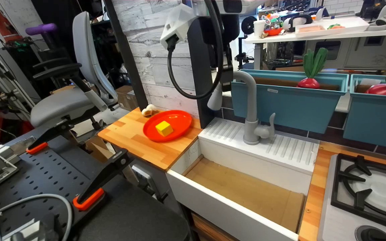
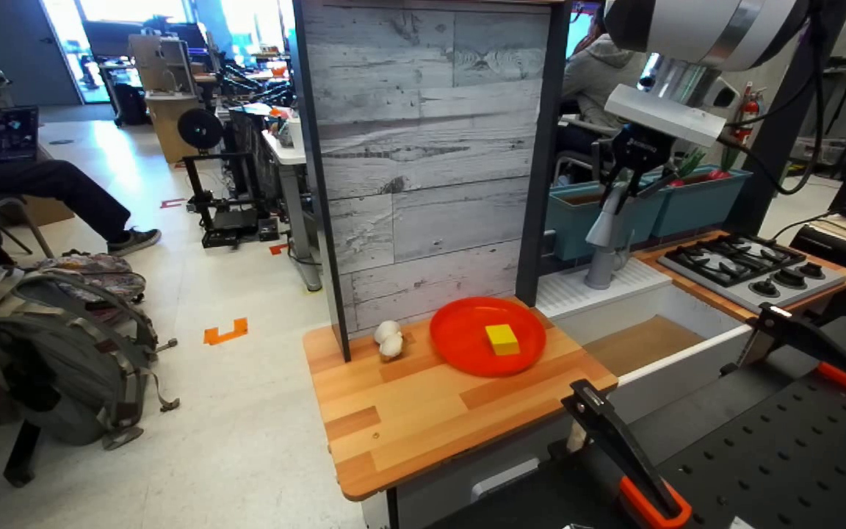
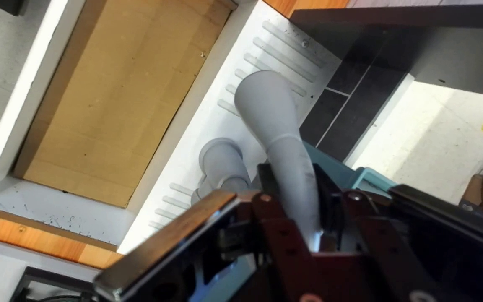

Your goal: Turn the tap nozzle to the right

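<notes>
The tap nozzle (image 1: 252, 97) is a tall matte grey gooseneck on the ledge behind the white sink (image 1: 226, 201). Its flared end points down over the ribbed ledge near the dark post, not over the basin. It also shows in an exterior view (image 2: 602, 229) and in the wrist view (image 3: 271, 111). My gripper (image 3: 292, 176) has its two dark fingers on either side of the nozzle's arch, pressed close against it. The gripper also shows in both exterior views (image 1: 226, 78) (image 2: 620, 192), above the flared end. The far part of the arch is hidden by the gripper in the wrist view.
A small grey lever (image 1: 269, 128) sits at the tap's base. Teal planters (image 1: 290, 103) stand behind. A dark post (image 1: 202, 67) and wood-look wall stand beside the gripper. A red plate (image 1: 179, 125) with a yellow block (image 1: 164, 128) and a stove (image 1: 377, 190) flank the sink.
</notes>
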